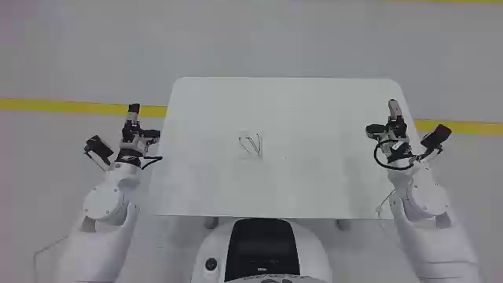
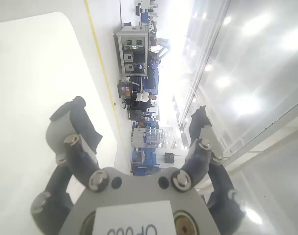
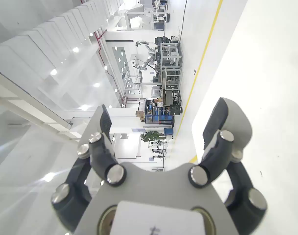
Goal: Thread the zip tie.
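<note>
A white table [image 1: 314,110] with rounded corners stands on a pale floor crossed by a yellow line [image 1: 63,106]; the line passes behind the table's far half on both sides.

The left gripper [image 1: 134,112] hangs off the table's left side, over the floor near the yellow line, pointing away from the robot; in the left wrist view its dark fingers [image 2: 75,113] are spread wide with nothing between them, and the table's rounded corner lies beside one of them.

The right gripper [image 1: 394,108] sits at the table's right edge, also pointing away from the robot; in the right wrist view its fingers [image 3: 216,116] stand wide apart and hold nothing, one of them over the table's edge.

The zip tie [image 1: 251,144] lies flat near the middle of the table, between the two grippers and well apart from each; it shows as a few thin dark strokes, bent together at one end; its head and tail are too small to tell apart.
</note>
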